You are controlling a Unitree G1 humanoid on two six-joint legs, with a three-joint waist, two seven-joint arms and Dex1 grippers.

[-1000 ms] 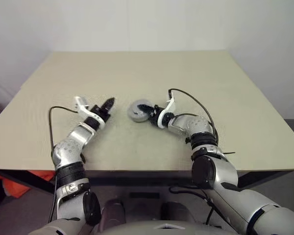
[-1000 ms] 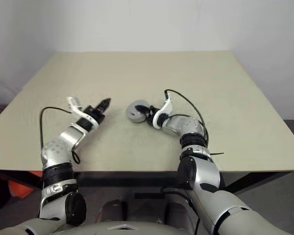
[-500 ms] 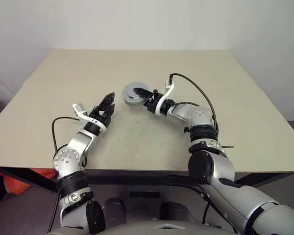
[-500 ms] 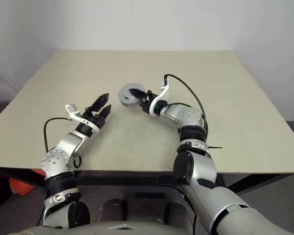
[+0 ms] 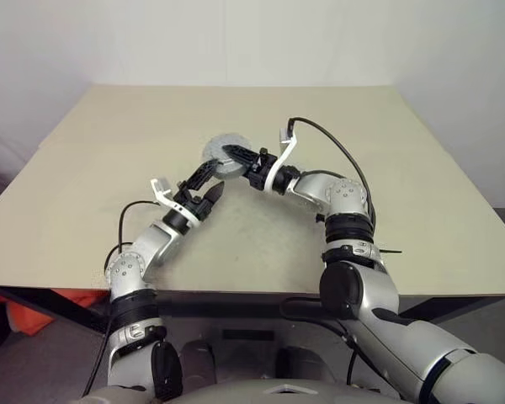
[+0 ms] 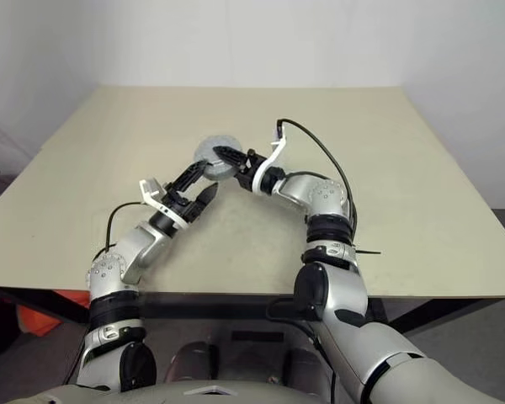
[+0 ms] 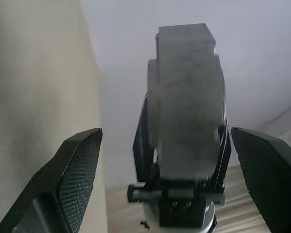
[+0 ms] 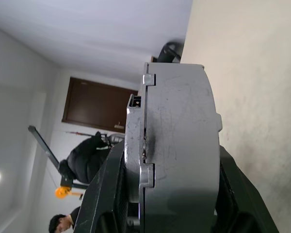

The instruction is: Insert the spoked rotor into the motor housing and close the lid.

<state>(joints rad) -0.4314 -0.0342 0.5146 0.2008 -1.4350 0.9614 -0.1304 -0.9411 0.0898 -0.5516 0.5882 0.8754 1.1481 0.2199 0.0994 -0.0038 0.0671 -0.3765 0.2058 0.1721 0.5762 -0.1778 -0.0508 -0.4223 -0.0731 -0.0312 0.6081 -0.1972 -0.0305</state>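
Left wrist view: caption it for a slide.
Open left gripper facing the grey motor housing held edge-on in the right gripper.

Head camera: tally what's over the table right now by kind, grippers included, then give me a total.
Grey round motor housing, closed unit held off the table by the right gripper: 1
Grippers: 2, the right gripper shut on the housing, the left gripper open just beside it
Table: 1
Total: 4

One grey motor housing (image 5: 221, 154), one beige table (image 5: 404, 168), two end effectors, left (image 5: 204, 183) and right (image 5: 237, 156), and one person (image 8: 63, 224) in the background.
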